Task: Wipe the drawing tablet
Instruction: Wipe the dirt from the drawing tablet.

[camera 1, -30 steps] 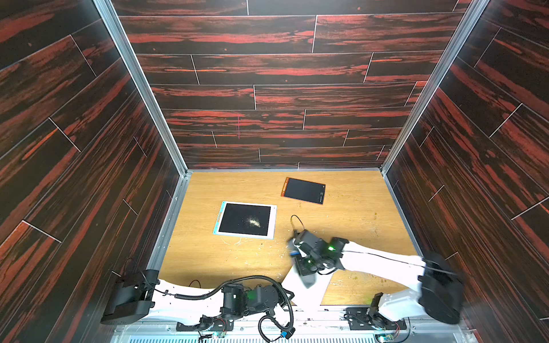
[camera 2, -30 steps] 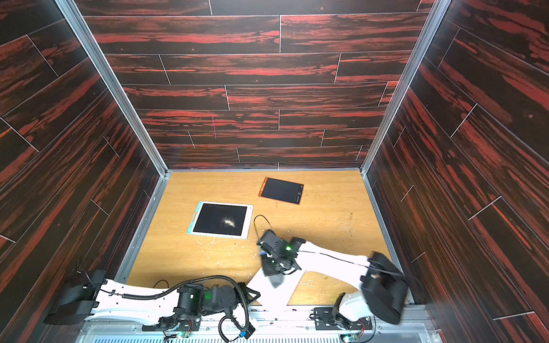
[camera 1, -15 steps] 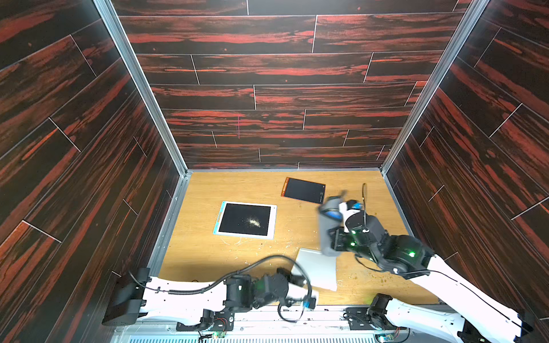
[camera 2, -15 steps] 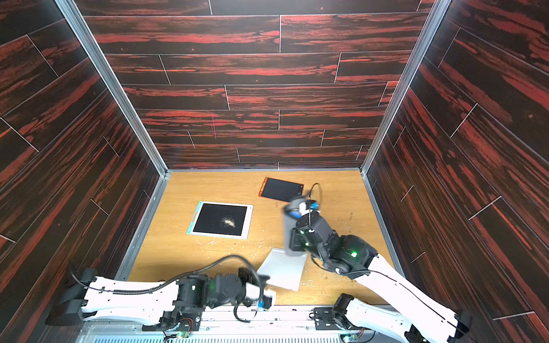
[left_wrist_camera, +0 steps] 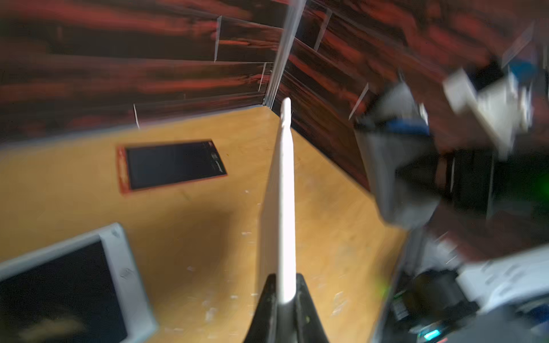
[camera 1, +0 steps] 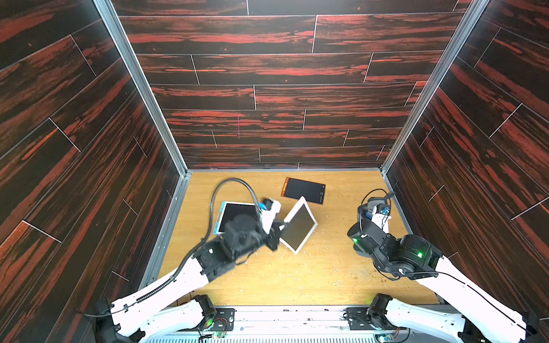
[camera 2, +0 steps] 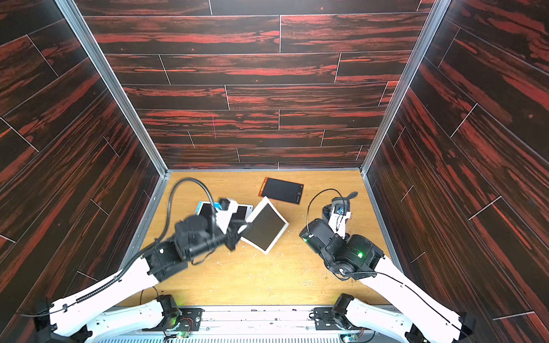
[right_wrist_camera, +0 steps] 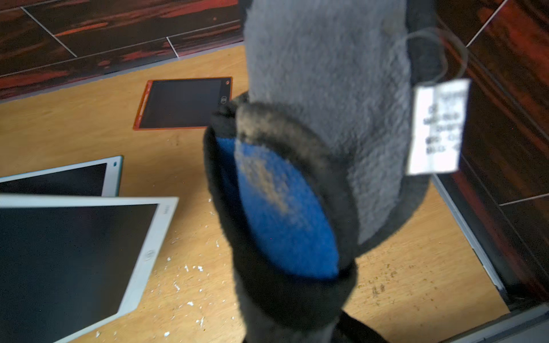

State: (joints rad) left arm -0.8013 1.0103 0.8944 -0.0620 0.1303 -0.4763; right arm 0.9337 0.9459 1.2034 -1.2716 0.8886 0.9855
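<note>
**Tablet up, cloth waiting by the right wall**

The left gripper (left_wrist_camera: 284,289) pinches the white-framed drawing tablet (camera 1: 300,227) by one edge. It is tilted above the middle of the table (camera 1: 297,279), jutting straight out from the jaws. Its dark screen faces the nearer right gripper (camera 1: 375,212), clamped on a grey-blue cloth (right_wrist_camera: 326,89), well apart. Half a second ago the tablet lay flat near the front, with the cloth closer.
</note>
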